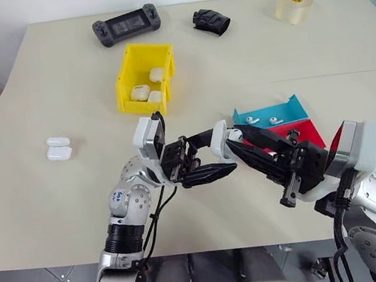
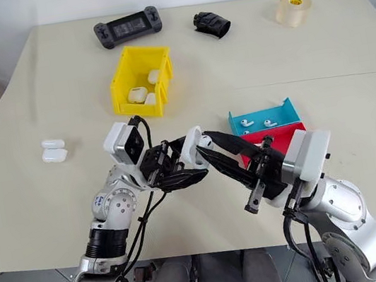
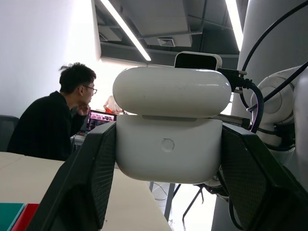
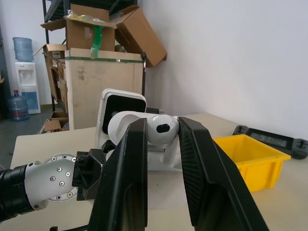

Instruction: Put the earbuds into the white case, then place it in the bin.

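Left gripper (image 1: 207,173) clamps the white case (image 1: 220,141) short of the bin (image 1: 144,78) — right gripper (image 1: 240,133) pinches an earbud, binning remains.

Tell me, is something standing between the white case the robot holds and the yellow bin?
Nothing visible blocks it. The white case is held above the table by the left end effector, with the right end effector closed on an earbud. Only bare table lies between it and the yellow bin, which already holds three cases.

Beige table (image 1: 55,205) carries yellow bin (image 1: 127,75), trays, tape.
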Robot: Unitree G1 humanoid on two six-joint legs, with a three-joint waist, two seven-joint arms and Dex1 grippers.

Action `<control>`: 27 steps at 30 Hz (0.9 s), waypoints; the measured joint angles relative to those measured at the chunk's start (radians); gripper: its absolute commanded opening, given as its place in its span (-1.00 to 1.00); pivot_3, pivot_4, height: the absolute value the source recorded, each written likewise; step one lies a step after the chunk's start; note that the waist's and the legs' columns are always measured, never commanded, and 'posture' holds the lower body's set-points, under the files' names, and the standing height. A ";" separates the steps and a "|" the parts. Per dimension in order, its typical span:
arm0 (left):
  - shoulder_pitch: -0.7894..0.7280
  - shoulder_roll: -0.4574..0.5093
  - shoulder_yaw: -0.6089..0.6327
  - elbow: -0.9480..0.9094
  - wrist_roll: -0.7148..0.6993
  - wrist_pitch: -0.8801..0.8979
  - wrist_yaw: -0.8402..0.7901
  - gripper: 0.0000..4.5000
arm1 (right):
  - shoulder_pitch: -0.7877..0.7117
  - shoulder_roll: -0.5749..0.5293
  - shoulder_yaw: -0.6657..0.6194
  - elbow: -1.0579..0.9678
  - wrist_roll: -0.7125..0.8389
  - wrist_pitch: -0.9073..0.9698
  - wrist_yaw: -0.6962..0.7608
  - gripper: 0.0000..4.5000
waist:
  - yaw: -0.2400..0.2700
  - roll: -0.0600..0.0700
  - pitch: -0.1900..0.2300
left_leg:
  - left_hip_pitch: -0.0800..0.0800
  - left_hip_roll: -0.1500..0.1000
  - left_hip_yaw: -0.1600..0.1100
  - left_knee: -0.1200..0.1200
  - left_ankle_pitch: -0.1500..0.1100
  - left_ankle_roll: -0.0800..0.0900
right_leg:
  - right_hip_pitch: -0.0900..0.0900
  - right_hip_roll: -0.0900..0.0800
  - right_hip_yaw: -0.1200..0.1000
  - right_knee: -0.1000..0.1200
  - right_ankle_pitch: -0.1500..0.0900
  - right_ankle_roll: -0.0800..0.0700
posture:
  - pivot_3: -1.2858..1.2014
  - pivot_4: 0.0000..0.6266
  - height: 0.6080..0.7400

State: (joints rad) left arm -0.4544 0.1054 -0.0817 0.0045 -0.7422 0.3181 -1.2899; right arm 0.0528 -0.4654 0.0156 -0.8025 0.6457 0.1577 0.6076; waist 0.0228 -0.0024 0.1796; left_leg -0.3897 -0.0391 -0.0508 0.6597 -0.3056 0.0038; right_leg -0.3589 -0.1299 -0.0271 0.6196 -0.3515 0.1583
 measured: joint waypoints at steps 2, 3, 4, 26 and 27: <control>0.000 0.000 0.004 0.001 0.000 0.000 0.000 0.25 | -0.010 0.006 0.007 0.016 -0.002 -0.007 0.001 -0.74 | 0.000 0.000 0.000 | 0.000 0.000 0.000 0.000 0.000 0.000 | 0.000 0.000 0.000 0.000 0.000 0.000 | 0.03 -0.52 1.00; 0.000 0.001 0.004 0.001 0.000 0.000 0.000 0.25 | -0.015 0.007 0.008 0.021 -0.003 -0.009 0.001 -0.74 | 0.000 0.000 0.000 | 0.000 0.000 0.000 0.000 0.000 0.000 | 0.000 0.000 0.000 0.000 0.000 0.000 | 0.03 -0.52 1.00; 0.000 0.001 0.005 0.002 0.000 0.000 0.000 0.25 | -0.023 0.009 0.011 0.028 -0.006 -0.014 0.001 -0.74 | 0.000 0.000 0.000 | 0.000 0.000 0.000 0.000 0.000 0.000 | 0.000 0.000 0.000 0.000 0.000 0.000 | 0.03 -0.52 1.00; -0.004 0.007 -0.012 0.009 0.002 0.013 -0.024 0.25 | -0.009 0.011 -0.007 0.095 0.056 -0.044 0.057 -0.74 | 0.000 0.000 0.000 | 0.000 0.000 0.000 0.000 0.000 0.000 | 0.000 0.000 0.000 0.000 0.000 0.000 | 0.03 -0.52 1.00; -0.004 0.008 -0.014 0.009 0.002 0.013 -0.025 0.25 | -0.005 0.009 -0.009 0.095 0.061 -0.041 0.058 -0.74 | 0.000 0.000 0.000 | 0.000 0.000 0.000 0.000 0.000 0.000 | 0.000 0.000 0.000 0.000 0.000 0.000 | 0.03 -0.52 1.00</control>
State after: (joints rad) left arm -0.4584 0.1130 -0.0955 0.0135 -0.7399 0.3314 -1.3148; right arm 0.0478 -0.4567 0.0067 -0.7080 0.7065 0.1162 0.6655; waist 0.0228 -0.0024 0.1796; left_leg -0.3897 -0.0391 -0.0508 0.6597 -0.3056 0.0038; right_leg -0.3588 -0.1301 -0.0272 0.6196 -0.3515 0.1584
